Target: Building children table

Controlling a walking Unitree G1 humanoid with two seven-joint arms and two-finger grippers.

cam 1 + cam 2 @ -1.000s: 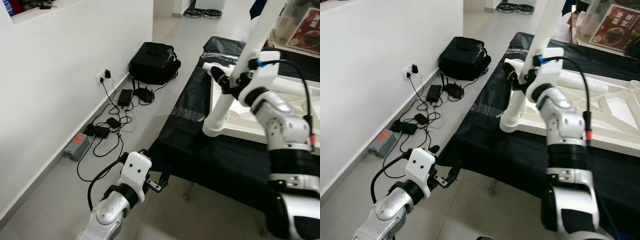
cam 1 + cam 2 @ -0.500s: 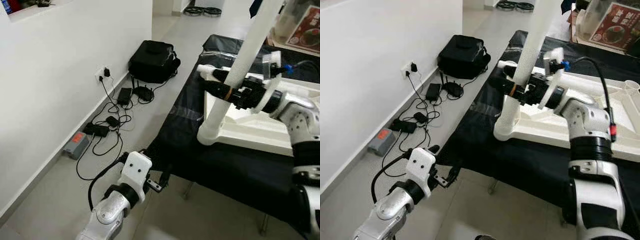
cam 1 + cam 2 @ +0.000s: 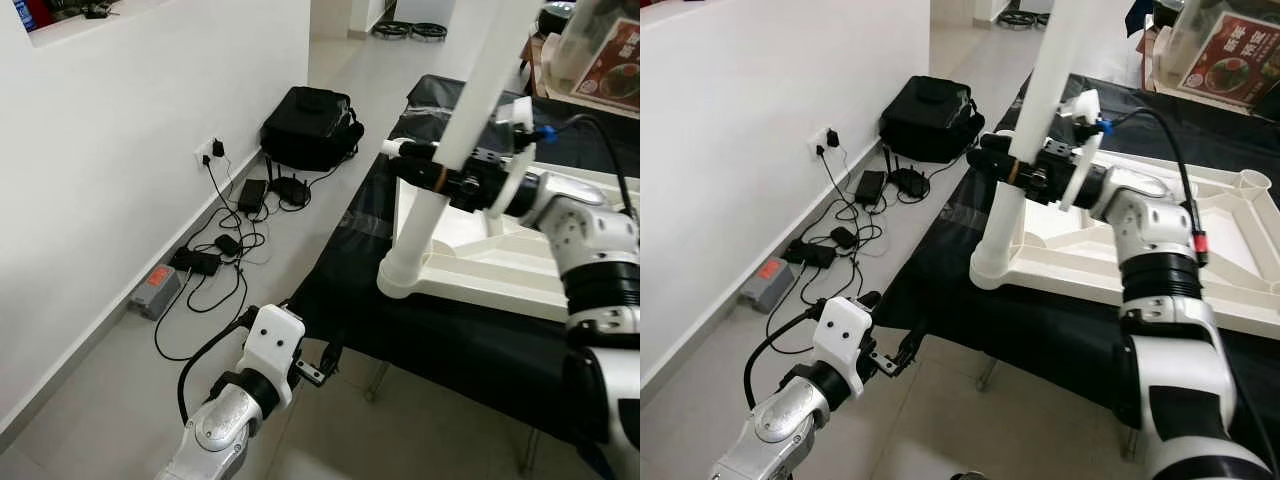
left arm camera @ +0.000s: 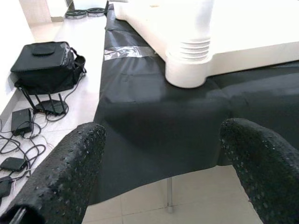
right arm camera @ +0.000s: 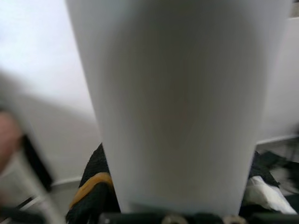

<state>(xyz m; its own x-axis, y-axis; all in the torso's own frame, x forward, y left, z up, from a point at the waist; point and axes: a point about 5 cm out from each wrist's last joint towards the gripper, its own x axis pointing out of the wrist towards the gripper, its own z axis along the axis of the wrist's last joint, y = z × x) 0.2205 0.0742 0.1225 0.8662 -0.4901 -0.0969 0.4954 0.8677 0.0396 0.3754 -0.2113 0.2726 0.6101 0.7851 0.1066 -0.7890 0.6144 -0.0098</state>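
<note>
The only printing around is on a red poster (image 3: 1230, 60) at the far end of the counter (image 3: 1040, 320), showing a dish of food with writing too small to read, and an orange tag on a grey box (image 3: 153, 290) on the floor by the wall, also unreadable.

The white leg (image 3: 440, 180) stands tilted at the near corner of the upturned white tabletop (image 3: 1160, 250), which lies on the black-covered counter. The right end effector (image 3: 447, 180) is clenched around the leg partway up its length; in the right wrist view the leg (image 5: 177, 102) sits tight between the black fingers (image 5: 93, 186).

Compared with half a second ago, the leg's foot and that corner of the tabletop sit a little farther toward the counter's near edge, and the right arm is stretched out more level.

The left end effector (image 4: 159, 177) hangs low beside the counter's corner, fingers (image 4: 60, 177) spread apart and holding nothing, much as before. A black bag (image 3: 310, 125) and a tangle of chargers (image 3: 215, 250) lie on the floor along the wall.
</note>
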